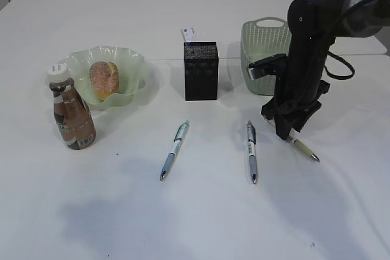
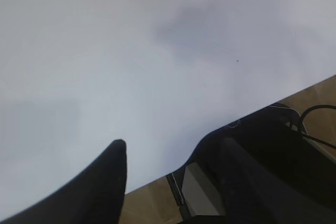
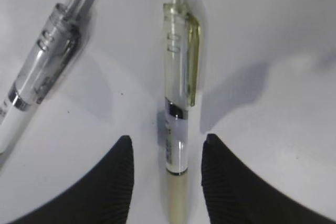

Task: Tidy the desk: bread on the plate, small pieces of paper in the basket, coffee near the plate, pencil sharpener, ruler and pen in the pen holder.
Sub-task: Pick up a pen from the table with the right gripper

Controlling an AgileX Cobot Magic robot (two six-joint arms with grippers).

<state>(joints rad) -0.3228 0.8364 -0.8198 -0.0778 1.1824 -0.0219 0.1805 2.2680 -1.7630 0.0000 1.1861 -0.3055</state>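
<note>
Robot arm lowered over a pen on a white desk (image 1: 201,211), its jaws spread to either side of the pen.

The right gripper (image 3: 167,174) stands open astride a cream-barrelled pen with a yellowish clip (image 3: 180,98), grasping nothing; in the exterior view this pen (image 1: 303,148) lies at four o'clock from the black mesh pen holder (image 1: 201,71). Two more pens rest on the desk, one grey-blue (image 1: 175,149) at six o'clock of the holder, one dark-clipped (image 1: 251,150) at five o'clock. The sage-green basket (image 1: 263,44) sits at three o'clock of the holder. At nine o'clock, the bread (image 1: 103,79) lies in the wavy green plate (image 1: 131,65), the coffee bottle (image 1: 72,112) touching the plate's near-left rim. The left gripper (image 2: 173,161) hangs open over bare desk, empty.
</note>
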